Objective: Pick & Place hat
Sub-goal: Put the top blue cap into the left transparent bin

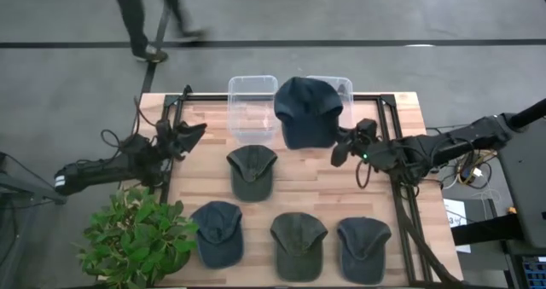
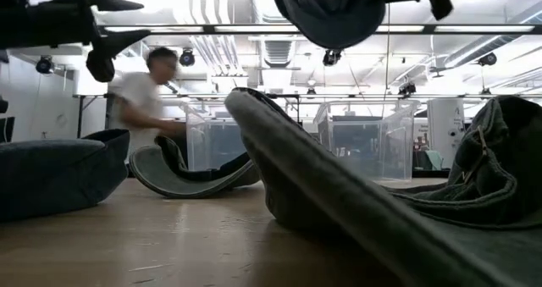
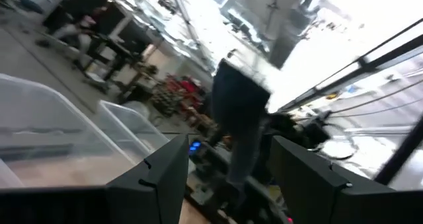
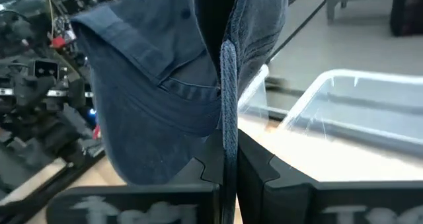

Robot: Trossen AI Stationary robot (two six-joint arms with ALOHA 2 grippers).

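Observation:
My right gripper [image 1: 343, 146] is shut on a dark blue cap [image 1: 307, 110], which is up in the air over the right-hand clear bin [image 1: 339, 88] at the table's far side. The low view shows this cap [image 2: 330, 12] high above the table. The left-hand clear bin [image 1: 252, 108] stands beside it. Several more caps rest on the table: an olive one [image 1: 252, 171], a blue one [image 1: 217, 231], another olive one [image 1: 299, 245] and a grey-blue one [image 1: 364, 248]. My left gripper [image 1: 192, 134] is open, raised near the table's far left, touching nothing. My right gripper pinches the blue cap's stitched edge [image 4: 228, 135], near the brim, between its two fingers. The fingers come level from the table's right side. The cap is lifted clear of the table and bins, with its crown [image 4: 152, 85] spread out beyond the fingertips.
A potted plant [image 1: 136, 238] stands at the table's near left corner. A person [image 1: 145, 16] walks on the floor beyond the far edge and shows in the low view [image 2: 148, 92]. Bare wood [image 1: 307, 178] lies between the bins and the row of caps.

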